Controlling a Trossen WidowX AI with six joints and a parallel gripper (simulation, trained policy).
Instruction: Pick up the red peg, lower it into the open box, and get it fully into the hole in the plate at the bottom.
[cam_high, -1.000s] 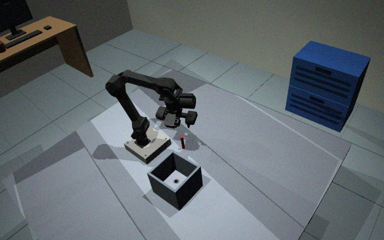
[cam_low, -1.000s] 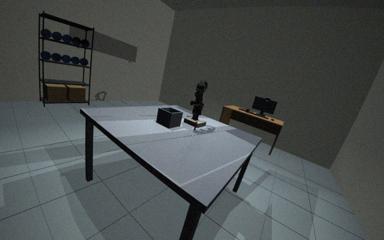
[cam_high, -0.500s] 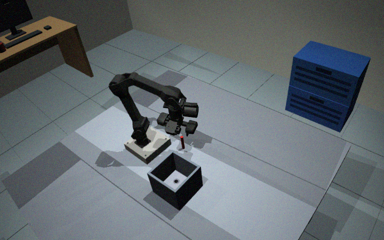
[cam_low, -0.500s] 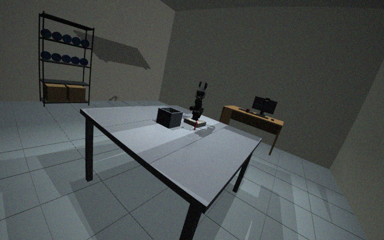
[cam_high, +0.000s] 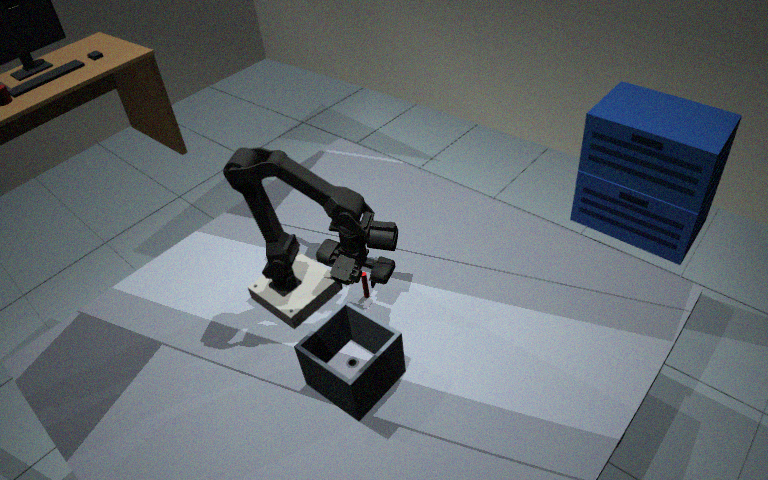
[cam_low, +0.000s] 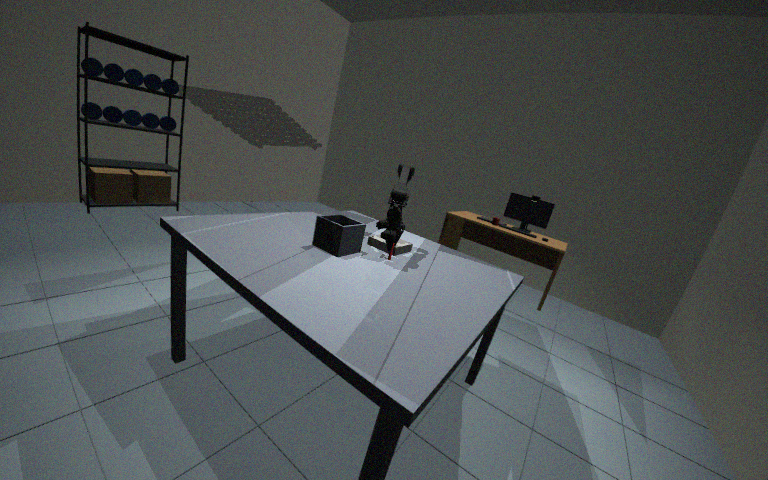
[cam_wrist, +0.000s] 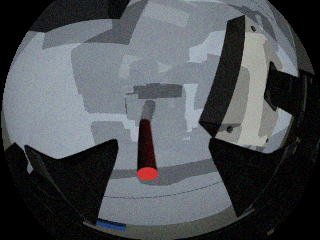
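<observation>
One red peg (cam_high: 365, 285) (cam_low: 390, 250) (cam_wrist: 147, 152) to collect, standing upright on the tabletop (cam_high: 509, 362) (cam_low: 317, 294) (cam_wrist: 55, 75), outside the open box (cam_high: 385, 362) (cam_low: 339, 237) (cam_wrist: 102, 11) and near its wall. Tool (cam_high: 363, 279) (cam_low: 390, 241) (cam_wrist: 164, 144) wide apart, low around the upper peg, holding nothing. Seen from the wrist, peg between the fingers but nearer the left-hand one of that picture (hardly a centred approach). Probably time to settle the alignment, then close.

Main risk from here: closing off-centre, with one finger meeting the peg first and tipping or shoving it. Another: gripping only near the top, leaving the lower end free to swing or tilt. Later, after any lift, beware of clipping the box rim through too little height. Last, down at the bottom plate (cam_high: 339, 357), beware of a leaning peg catching the edge of the small dark hole (cam_high: 352, 362) and jamming short of full depth.
</observation>
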